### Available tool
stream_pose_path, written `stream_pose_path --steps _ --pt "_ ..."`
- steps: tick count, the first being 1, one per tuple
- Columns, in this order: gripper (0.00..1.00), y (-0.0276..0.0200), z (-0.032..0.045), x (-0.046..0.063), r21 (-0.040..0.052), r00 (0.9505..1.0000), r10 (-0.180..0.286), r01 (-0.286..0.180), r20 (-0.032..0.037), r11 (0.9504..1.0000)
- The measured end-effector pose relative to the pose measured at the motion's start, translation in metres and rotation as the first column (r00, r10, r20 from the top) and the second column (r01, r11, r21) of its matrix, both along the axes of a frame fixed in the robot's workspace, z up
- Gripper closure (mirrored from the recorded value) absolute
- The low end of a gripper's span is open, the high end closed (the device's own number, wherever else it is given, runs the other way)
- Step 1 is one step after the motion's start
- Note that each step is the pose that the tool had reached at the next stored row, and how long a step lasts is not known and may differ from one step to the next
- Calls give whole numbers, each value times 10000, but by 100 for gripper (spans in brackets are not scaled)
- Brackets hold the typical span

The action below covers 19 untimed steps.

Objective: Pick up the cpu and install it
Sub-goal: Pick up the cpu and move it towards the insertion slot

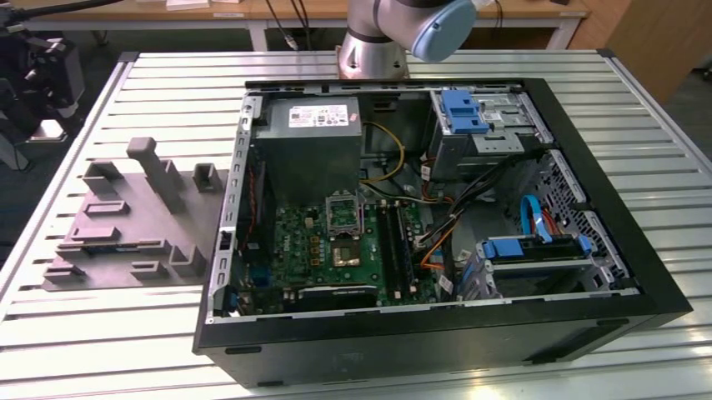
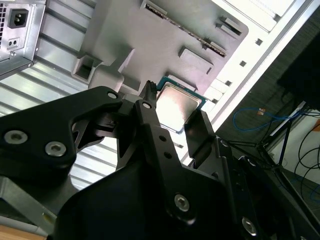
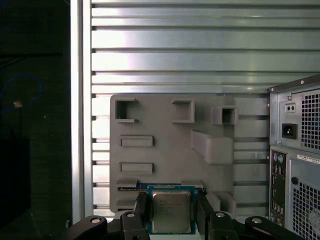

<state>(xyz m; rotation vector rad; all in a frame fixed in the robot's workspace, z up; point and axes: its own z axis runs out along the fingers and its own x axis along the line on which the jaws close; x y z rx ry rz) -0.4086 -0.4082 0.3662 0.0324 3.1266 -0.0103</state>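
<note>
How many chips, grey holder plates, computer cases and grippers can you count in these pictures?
chip: 1
grey holder plate: 1
computer case: 1
gripper: 1
Total: 4

You are looking at an open black computer case (image 1: 445,342) lying on its side on a slatted metal table (image 1: 112,333). A grey moulded holder plate (image 1: 106,229) is resting just beside the case, on the exterior view's left. Inside the case, a grey power supply (image 1: 317,142) is sitting next to the green motherboard (image 1: 323,250), which is carrying a silver socket frame (image 1: 343,215). Blue drive brackets (image 1: 464,111) are showing toward the exterior view's right, with loose cables (image 1: 445,225) trailing beside the board.
</note>
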Motion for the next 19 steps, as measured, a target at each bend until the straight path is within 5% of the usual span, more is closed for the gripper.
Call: stream_pose_path --steps 19 --pt "53 0 0 40 0 10000 0 0 0 10000"
